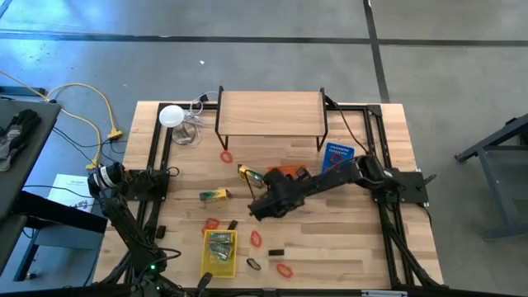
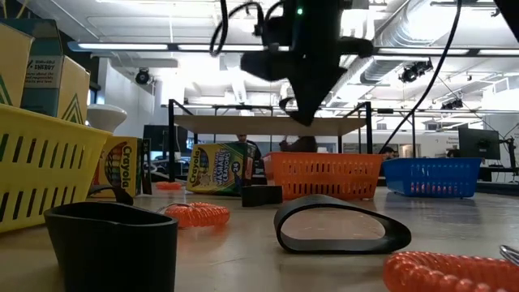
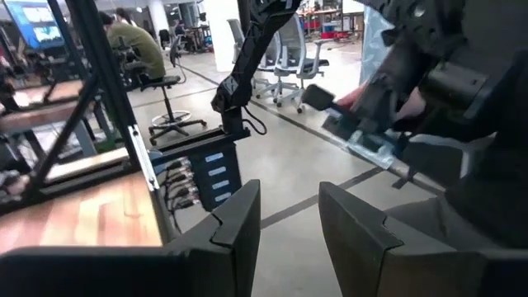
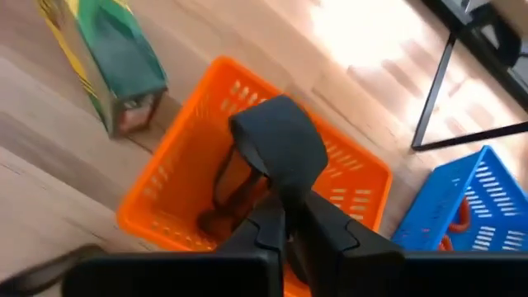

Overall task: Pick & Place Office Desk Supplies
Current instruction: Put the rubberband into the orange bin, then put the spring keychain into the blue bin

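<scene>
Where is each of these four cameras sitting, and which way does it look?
High: overhead, straight down on the table; both arms show.
Low: tabletop height, looking level; right arm hangs in.
Left wrist: past open left gripper into the room.
Right wrist: down past right gripper, shut on black clip.
Shared: orange basket, except left wrist.

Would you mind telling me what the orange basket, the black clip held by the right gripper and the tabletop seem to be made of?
Orange basket: likely moulded plastic, with slotted walls of uniform bright colour.
Black clip, shut in the right gripper: a smooth matte bent band, plastic or coated metal; I cannot tell which.
Tabletop: wood, pale, with visible plank grain.
</scene>
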You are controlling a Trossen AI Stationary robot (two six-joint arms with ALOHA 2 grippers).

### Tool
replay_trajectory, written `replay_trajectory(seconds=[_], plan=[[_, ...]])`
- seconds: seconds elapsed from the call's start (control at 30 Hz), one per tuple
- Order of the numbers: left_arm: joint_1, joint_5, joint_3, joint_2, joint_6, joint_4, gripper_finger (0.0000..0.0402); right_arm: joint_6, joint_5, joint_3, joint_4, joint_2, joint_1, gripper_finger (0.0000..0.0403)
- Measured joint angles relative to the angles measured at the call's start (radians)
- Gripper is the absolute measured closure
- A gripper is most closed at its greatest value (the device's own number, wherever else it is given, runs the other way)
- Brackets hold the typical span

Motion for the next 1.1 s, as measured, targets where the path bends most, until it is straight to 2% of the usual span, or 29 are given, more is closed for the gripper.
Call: replay_trajectory(seconds=[0.17, 0.47, 0.6, 0.73, 0.87, 1.1], plan=[[-0.012, 0.000, 0.000, 0.000, -0.013, -0.008, 0.0281, -0.004, -0.055, -0.039, 0.009, 0.000, -0.019, 0.0342], [-0.012, 0.001, 0.000, 0.000, -0.018, -0.033, 0.0281, -0.003, -0.052, -0.051, 0.013, 0.002, -0.016, 0.0233], [-0.012, 0.001, 0.000, 0.000, -0.018, -0.036, 0.0281, -0.008, -0.076, -0.051, -0.011, 0.000, 0.000, 0.0199], [-0.012, 0.001, 0.000, 0.000, -0.018, -0.045, 0.0281, 0.009, -0.139, -0.050, -0.016, -0.018, 0.033, 0.0189], [-0.012, 0.001, 0.000, 0.000, -0.017, -0.083, 0.0281, -0.002, -0.253, -0.051, 0.013, -0.029, 0.089, 0.0188], [-0.012, 0.001, 0.000, 0.000, -0.017, -0.123, 0.0281, -0.003, -0.448, -0.051, 0.126, -0.029, 0.251, 0.0188]])
